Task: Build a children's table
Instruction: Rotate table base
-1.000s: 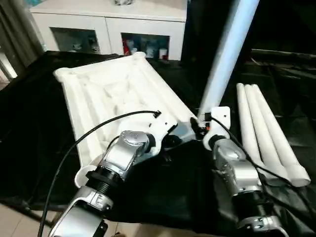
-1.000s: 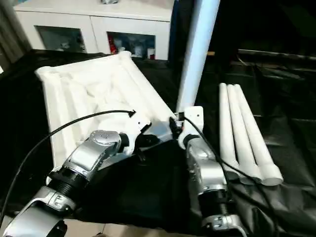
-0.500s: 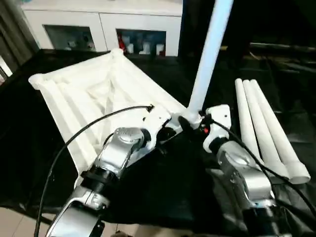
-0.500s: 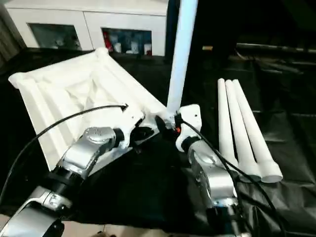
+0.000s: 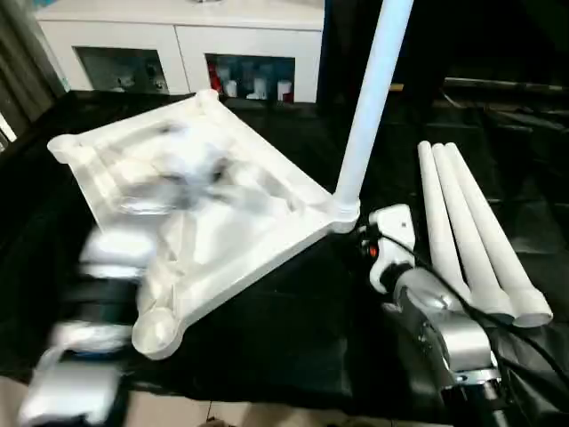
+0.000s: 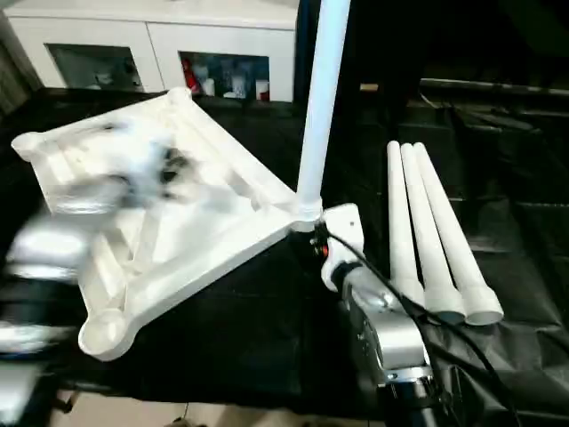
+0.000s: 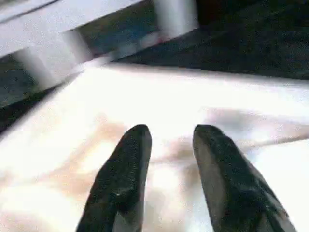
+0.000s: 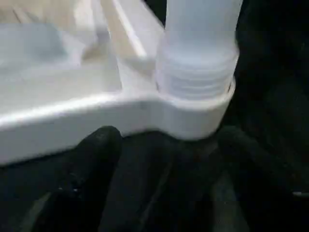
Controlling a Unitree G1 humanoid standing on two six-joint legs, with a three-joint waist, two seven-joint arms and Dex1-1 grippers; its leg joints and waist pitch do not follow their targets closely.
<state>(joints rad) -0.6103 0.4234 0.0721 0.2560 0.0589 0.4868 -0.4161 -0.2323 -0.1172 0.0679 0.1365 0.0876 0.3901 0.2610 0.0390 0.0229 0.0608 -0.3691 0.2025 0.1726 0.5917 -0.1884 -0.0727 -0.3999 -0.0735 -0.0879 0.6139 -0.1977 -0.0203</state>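
Black sheeting [image 5: 293,338] covers the bench in front of us, and on it the white plastic table top [image 5: 191,209] lies upside down, its ribbed underside facing up. We see round sockets at its corners; the near corner socket [image 5: 156,331] stands empty close to the bench's front edge. One tapered white leg [image 5: 372,98] stands upright in the socket at the corner nearest our right arm, its threaded foot seated in the round collar [image 8: 195,96]. Three more legs [image 5: 476,236] lie side by side on the sheeting to the right, touching one another, well apart from the top, their wide ends toward us.

Our right end effector [image 8: 164,159] sits low, just beside that fitted corner, on the near side of it. Its two black fingers [image 8: 91,159] are spread wide and clasp nothing; the collar lies beyond them with dark sheeting between. Our left end effector [image 7: 169,145] hovers over the white underside of the top, its fingers [image 7: 123,179] parted with a gap between them and nothing in the gap. From the head our left arm [image 5: 98,294] is a blur across the left part of the top, hiding some of the ribs.

Behind the bench stands a white cabinet [image 5: 178,44] with glass doors and small coloured items on its shelves. A grey curtain [image 5: 22,53] hangs at the far left.
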